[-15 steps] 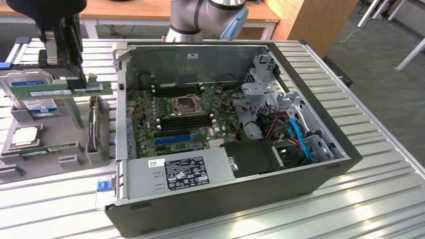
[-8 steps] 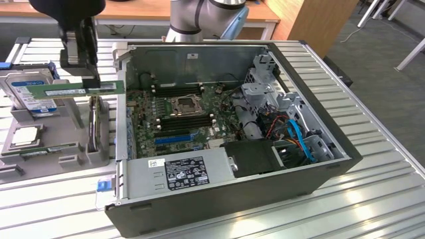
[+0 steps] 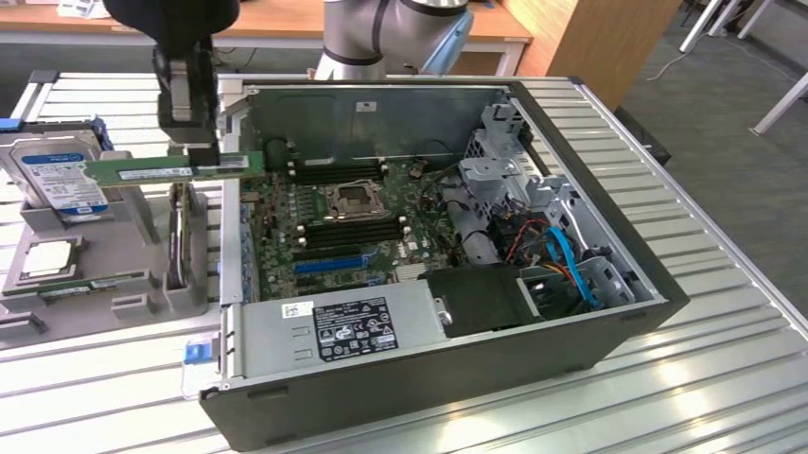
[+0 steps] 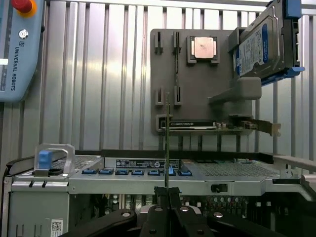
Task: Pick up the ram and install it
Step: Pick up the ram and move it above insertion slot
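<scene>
The ram is a long green stick with a white label. It hangs level in the air above the grey fixture, at the exterior view's left of the open computer case. My gripper comes down from above and is shut on the stick near its middle. In the wrist view the ram shows edge-on as a thin line rising from my gripper, over the case's edge. Black empty memory slots lie on the motherboard on either side of the CPU socket.
The fixture carries a blue-labelled hard drive, a CPU chip, another thin stick and an expansion card. A power supply and drive cage stand in the case. A teach pendant lies on the slatted table.
</scene>
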You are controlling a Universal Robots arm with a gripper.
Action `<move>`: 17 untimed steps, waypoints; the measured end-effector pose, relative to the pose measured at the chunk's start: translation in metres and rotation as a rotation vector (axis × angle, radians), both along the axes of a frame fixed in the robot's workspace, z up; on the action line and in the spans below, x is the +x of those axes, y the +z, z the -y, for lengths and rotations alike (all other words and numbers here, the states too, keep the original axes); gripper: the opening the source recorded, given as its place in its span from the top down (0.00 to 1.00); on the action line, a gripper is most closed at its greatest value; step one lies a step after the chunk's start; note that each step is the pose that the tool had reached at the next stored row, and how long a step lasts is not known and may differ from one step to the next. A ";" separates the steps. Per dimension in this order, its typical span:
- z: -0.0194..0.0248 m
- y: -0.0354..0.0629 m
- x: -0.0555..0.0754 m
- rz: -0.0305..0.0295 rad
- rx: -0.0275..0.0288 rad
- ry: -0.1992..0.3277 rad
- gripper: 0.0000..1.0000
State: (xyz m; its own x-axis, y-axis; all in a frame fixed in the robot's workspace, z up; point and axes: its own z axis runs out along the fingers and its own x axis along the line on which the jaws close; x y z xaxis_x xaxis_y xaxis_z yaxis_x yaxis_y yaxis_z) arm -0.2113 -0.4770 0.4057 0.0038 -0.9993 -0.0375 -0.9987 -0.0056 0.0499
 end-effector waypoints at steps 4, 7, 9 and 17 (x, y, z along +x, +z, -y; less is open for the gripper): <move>0.0000 0.0000 0.012 -0.0002 0.0000 0.000 0.89; 0.0000 0.0000 0.020 -0.0003 0.0000 0.000 0.89; 0.0000 0.0000 0.026 -0.0003 0.0001 0.000 0.89; 0.0000 0.0000 0.050 -0.0007 0.0000 0.000 0.89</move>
